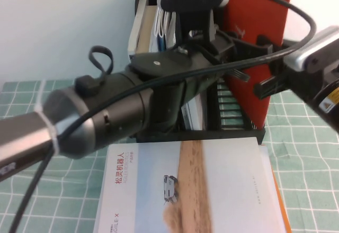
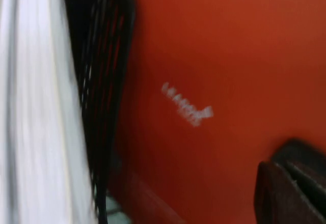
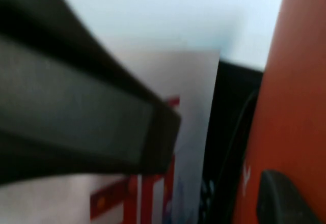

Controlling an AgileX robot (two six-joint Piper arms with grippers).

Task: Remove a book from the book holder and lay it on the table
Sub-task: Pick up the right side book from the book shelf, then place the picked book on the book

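The book (image 1: 254, 10), a thin booklet with a plain red cover and small logo, stands upright in the right end of the black book holder (image 1: 233, 114) at the back of the table (image 1: 307, 137). My left gripper (image 1: 238, 41) reaches across the front of the holder and is shut on nothing, just beside the book near its logo. One dark finger (image 2: 288, 193) lies on the red cover (image 2: 229, 40). My right gripper (image 1: 265, 87) comes in from the right and is shut on the book's outer edge. Its finger (image 3: 285, 198) rests on the cover (image 3: 300, 81).
A white book with a sandy-brown stripe (image 1: 212, 190) lies flat on the green gridded cloth just in front of the holder. Other upright books (image 1: 159, 26) fill the holder's left slots. A perforated black divider (image 2: 102, 81) stands beside the red cover. The left arm crosses the foreground.
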